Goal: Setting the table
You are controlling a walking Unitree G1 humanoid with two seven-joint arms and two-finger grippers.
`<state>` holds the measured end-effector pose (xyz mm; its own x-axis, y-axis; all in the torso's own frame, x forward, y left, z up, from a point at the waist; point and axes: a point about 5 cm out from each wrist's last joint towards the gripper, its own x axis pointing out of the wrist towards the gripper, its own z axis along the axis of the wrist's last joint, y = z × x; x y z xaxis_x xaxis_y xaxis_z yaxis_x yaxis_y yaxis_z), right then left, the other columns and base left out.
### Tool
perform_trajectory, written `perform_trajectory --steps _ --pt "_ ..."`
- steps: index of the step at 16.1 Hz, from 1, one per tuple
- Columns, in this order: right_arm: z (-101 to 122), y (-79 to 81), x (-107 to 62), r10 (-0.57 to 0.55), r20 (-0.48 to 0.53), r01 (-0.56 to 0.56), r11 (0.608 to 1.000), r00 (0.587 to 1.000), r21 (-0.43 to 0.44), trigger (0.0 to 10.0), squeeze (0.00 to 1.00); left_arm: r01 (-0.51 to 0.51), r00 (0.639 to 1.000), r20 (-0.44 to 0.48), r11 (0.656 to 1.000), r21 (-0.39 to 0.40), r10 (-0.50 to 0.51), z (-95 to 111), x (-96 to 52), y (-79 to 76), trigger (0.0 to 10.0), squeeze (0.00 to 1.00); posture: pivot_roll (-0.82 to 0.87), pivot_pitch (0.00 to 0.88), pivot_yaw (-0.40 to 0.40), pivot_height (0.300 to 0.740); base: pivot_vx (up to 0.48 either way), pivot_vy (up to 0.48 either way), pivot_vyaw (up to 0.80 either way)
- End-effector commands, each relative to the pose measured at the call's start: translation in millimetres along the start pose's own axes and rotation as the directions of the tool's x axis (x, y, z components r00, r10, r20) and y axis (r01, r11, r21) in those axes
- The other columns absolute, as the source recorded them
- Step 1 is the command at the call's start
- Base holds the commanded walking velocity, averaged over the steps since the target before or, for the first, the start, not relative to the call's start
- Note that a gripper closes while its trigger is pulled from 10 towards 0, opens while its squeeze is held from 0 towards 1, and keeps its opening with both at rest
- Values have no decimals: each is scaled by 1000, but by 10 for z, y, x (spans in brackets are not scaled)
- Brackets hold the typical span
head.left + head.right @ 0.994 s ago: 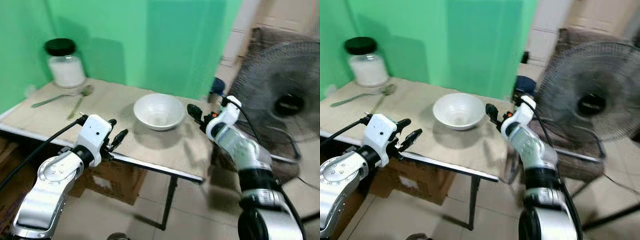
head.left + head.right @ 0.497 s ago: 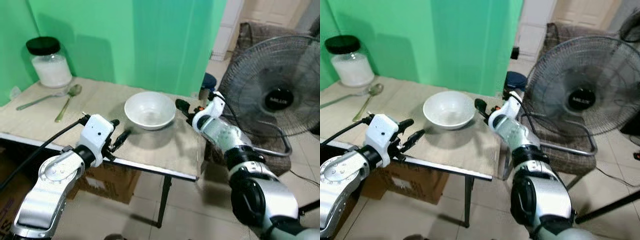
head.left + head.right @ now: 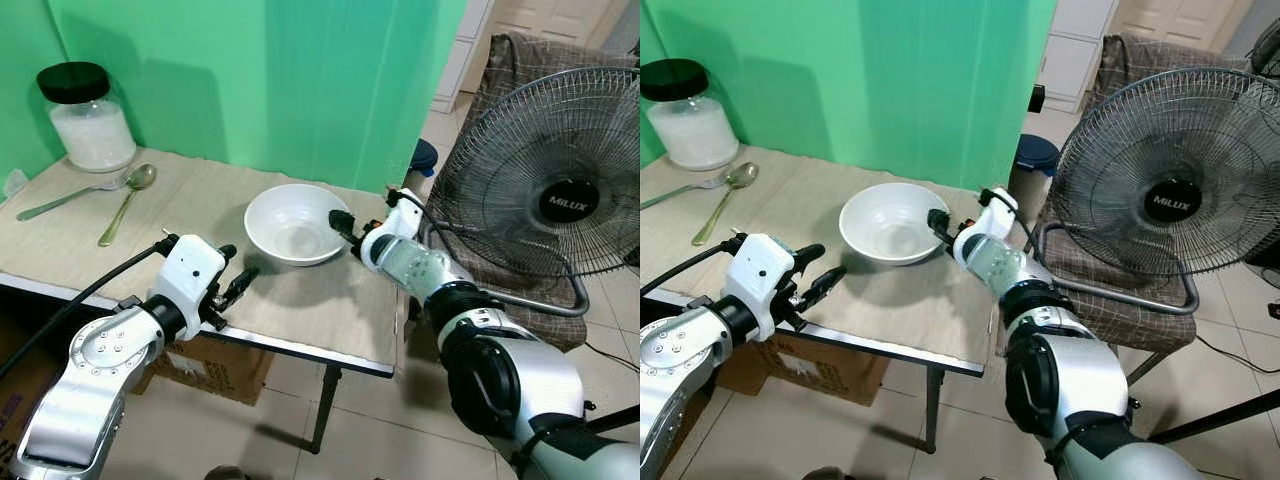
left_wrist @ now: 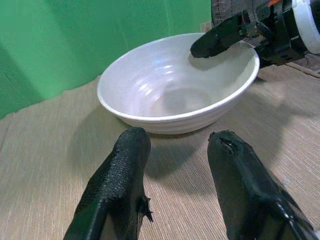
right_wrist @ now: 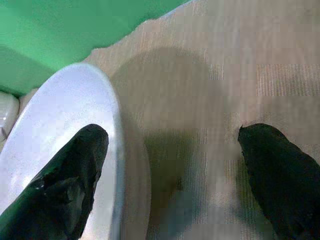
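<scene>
A white bowl (image 3: 292,222) stands on the beige table (image 3: 320,305), near its right end. My right gripper (image 3: 342,228) is at the bowl's right rim and open. In the right wrist view one finger (image 5: 70,192) lies inside the bowl (image 5: 60,145) and the other finger (image 5: 280,172) outside it, over the tabletop. My left gripper (image 3: 238,263) is open and holds nothing, low over the table near its front edge, a short way left of the bowl. The left wrist view looks between its fingers (image 4: 117,195) at the bowl (image 4: 170,95). A fork and a spoon (image 3: 124,203) lie at the far left.
A glass jar (image 3: 84,116) with a black lid stands at the table's back left, against a green backdrop. A large standing fan (image 3: 555,190) and a cloth-covered chair (image 3: 520,75) are close on the right, beyond the table's end. A cardboard box (image 3: 215,358) sits under the table.
My right gripper has moved left to the bowl and now straddles its right rim. The camera has shifted, so the whole scene sits differently. The left gripper has hardly moved.
</scene>
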<state>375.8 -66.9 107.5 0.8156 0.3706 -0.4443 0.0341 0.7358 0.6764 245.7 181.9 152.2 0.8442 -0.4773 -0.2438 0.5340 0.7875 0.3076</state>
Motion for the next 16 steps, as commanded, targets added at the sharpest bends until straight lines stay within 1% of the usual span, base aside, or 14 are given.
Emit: perform_trajectory --steps 1,2,3,4,5,9,12,14,16 --pt "-16 19 6 0 -14 0 1000 1000 28 9725 0 7 1000 22 1000 10 -7 70 -11 7 10000 0 152 0 -77 740 0 0 0" --pt "-15 21 7 0 -14 0 999 1000 39 9725 0 7 1000 21 1000 11 -7 71 -11 8 10000 0 152 0 -77 740 0 0 0" --pt "16 14 4 2 6 -2 1000 1000 27 4118 0 3 1000 24 1000 19 -4 77 0 8 10000 0 152 0 -76 740 0 0 0" --pt "33 9 2 2 14 -2 1000 1000 6 1451 0 2 1000 26 1000 24 -2 80 10 5 10000 0 152 0 -76 740 0 0 0" --pt "37 8 1 2 15 -2 1000 1000 -2 0 0 2 1000 27 1000 25 -2 82 15 5 10000 0 148 0 -74 740 0 0 0" --pt "21 -9 2 -3 5 3 998 1000 -63 0 0 -1 1000 26 999 32 0 86 21 16 10000 0 149 0 -75 740 0 0 0" --pt "19 -6 4 -8 5 9 996 1000 -88 0 0 3 1000 28 999 34 -4 89 24 13 10000 0 148 0 -73 740 0 0 0" --pt "30 -16 2 -15 10 15 997 1000 -80 0 0 8 1000 29 999 34 -9 91 33 9 10000 0 147 0 -72 740 0 0 0" --pt "42 -23 0 -17 18 18 999 1000 -50 0 0 9 1000 29 999 35 -10 92 39 10 10000 0 146 0 -71 740 0 0 0"
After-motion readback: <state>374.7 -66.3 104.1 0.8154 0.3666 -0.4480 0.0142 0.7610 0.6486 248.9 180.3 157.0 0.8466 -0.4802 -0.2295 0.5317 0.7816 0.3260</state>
